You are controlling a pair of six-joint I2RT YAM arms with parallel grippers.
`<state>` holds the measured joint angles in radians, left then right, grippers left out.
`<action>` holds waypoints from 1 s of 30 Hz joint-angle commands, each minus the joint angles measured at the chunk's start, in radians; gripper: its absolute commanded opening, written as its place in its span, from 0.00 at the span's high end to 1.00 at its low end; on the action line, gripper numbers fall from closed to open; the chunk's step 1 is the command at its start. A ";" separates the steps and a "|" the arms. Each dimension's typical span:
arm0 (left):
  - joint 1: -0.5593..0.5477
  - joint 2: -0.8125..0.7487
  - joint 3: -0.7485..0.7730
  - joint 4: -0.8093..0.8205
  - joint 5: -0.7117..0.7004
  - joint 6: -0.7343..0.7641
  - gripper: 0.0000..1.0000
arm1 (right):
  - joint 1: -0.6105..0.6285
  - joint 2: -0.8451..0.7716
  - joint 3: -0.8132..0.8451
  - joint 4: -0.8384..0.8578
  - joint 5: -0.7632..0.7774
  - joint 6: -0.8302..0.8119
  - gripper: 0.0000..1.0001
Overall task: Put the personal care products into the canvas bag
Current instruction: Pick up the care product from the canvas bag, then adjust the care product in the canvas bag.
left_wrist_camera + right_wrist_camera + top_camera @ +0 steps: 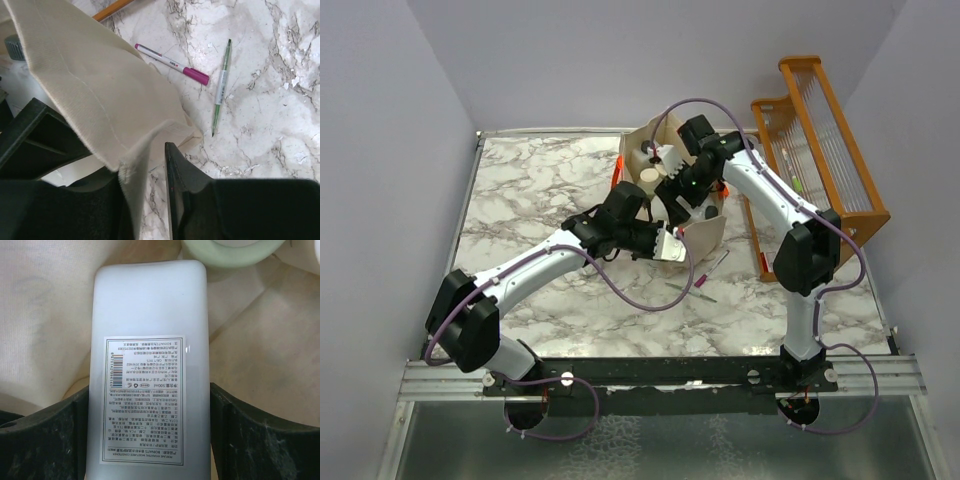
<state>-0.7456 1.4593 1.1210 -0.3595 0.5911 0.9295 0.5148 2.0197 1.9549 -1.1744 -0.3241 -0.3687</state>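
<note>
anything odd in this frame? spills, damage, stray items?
No spill or damage visible. Two strays: a magenta-capped pen and a green pen lie loose on the marble table beside the canvas bag. The bag's rim is folded where the left gripper pinches it; the right gripper holds a white bottle inside it.

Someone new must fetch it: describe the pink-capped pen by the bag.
On the marble table, look beside the canvas bag, where two pens lie. It is the white pen nearer the bag, with a magenta cap, unlike the slim green pen.
</note>
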 commanded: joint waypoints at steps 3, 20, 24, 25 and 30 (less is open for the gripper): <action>0.003 0.005 0.046 0.040 -0.025 -0.099 0.58 | -0.004 -0.107 0.081 0.138 -0.085 0.023 0.99; 0.004 -0.062 0.156 0.110 -0.134 -0.273 0.13 | -0.004 -0.112 0.233 0.191 -0.087 0.089 0.99; 0.003 -0.134 0.127 0.174 -0.208 -0.285 0.10 | -0.004 -0.127 0.262 0.214 -0.090 0.122 0.99; 0.003 -0.160 0.115 0.196 -0.230 -0.285 0.09 | -0.004 -0.132 0.266 0.217 -0.089 0.132 0.99; 0.003 -0.283 0.040 0.288 -0.338 -0.270 0.04 | -0.004 -0.164 0.275 0.221 -0.097 0.171 0.99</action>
<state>-0.7456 1.2781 1.2064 -0.1905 0.3744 0.6678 0.5133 1.9678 2.1593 -1.0599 -0.3637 -0.2535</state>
